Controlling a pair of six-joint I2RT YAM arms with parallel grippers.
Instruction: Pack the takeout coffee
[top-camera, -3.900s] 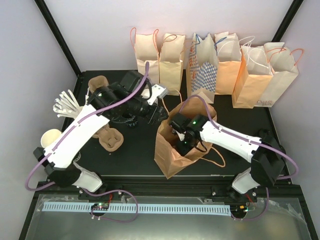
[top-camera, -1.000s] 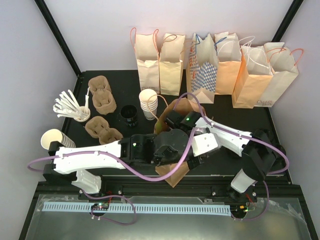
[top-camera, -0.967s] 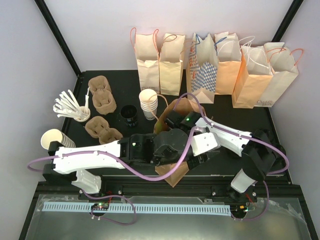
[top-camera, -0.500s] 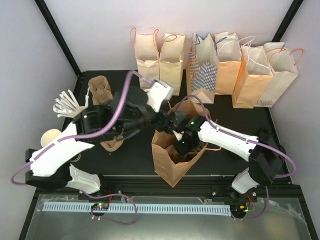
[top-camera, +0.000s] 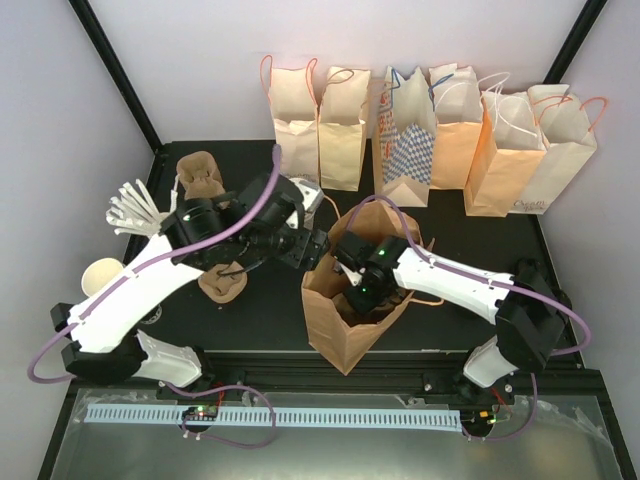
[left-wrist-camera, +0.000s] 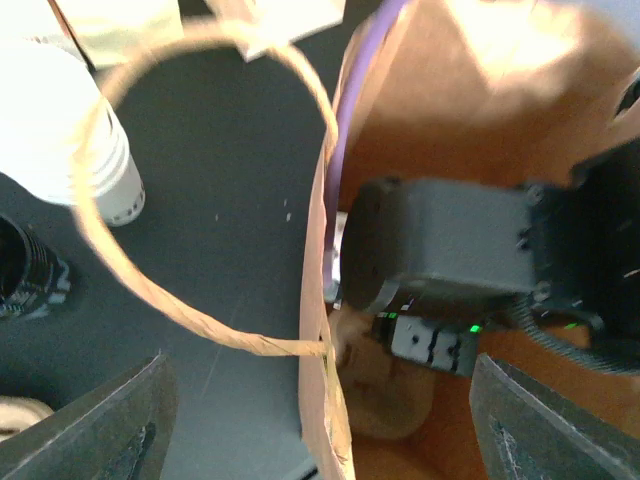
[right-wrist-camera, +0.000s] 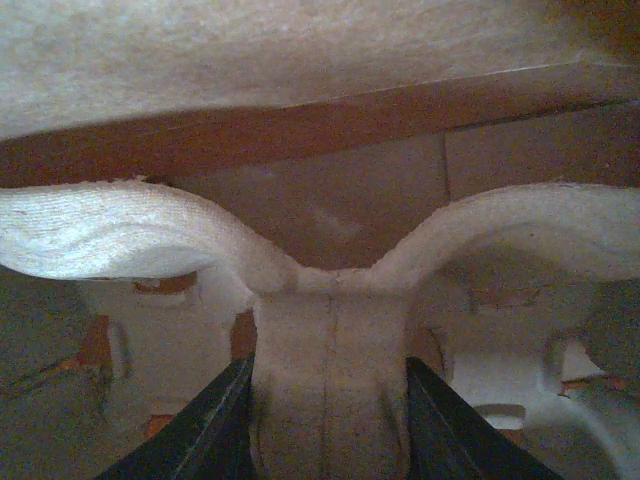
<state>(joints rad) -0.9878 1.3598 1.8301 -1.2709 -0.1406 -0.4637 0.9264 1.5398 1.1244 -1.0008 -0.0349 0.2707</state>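
Observation:
The takeout coffee is out of view. An open brown paper bag (top-camera: 338, 325) stands at the table's middle. My right gripper (top-camera: 362, 297) reaches down inside it. In the right wrist view this gripper (right-wrist-camera: 330, 425) is shut on the middle post of a pulp cup carrier (right-wrist-camera: 330, 340) at the bag's bottom. My left gripper (top-camera: 318, 244) hovers at the bag's upper left rim. In the left wrist view it (left-wrist-camera: 325, 425) stands open above the bag's wall (left-wrist-camera: 320, 300) and twisted handle (left-wrist-camera: 180, 305), holding nothing. The carrier (left-wrist-camera: 395, 405) shows below the right arm (left-wrist-camera: 450, 240).
Several paper bags (top-camera: 430, 120) line the back wall. Pulp carriers (top-camera: 203, 178) and white cutlery (top-camera: 133, 208) lie at the left, with a white cup stack (top-camera: 100, 275) nearer. Beside the bag stand a stack of white cups (left-wrist-camera: 60, 130) and black lids (left-wrist-camera: 25, 270).
My left gripper has opened. Its arm has swung from low across the bag's front up to the bag's upper left rim. The right arm stays inside the bag.

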